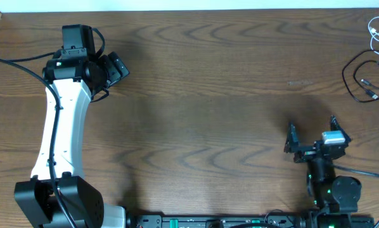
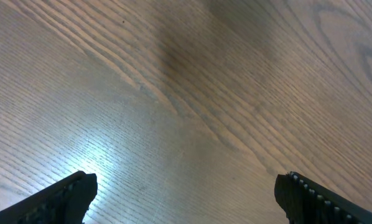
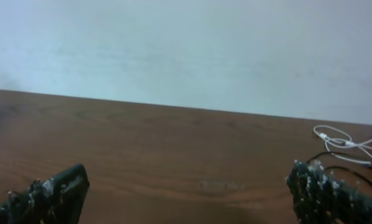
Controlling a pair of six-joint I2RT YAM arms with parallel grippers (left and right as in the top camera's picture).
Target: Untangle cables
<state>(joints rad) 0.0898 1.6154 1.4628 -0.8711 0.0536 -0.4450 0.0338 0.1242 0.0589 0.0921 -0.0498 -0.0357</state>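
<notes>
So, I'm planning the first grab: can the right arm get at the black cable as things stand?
Probably yes. The right gripper is open, and only bare table lies between it and the black cable, ahead to its right.

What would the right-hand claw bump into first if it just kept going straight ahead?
Probably nothing on the brown wooden table: the right gripper points over bare wood toward the pale wall. The thin black cable and thin white cable lie off to its right.

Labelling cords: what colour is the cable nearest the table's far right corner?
White cable, best overhead.
</notes>
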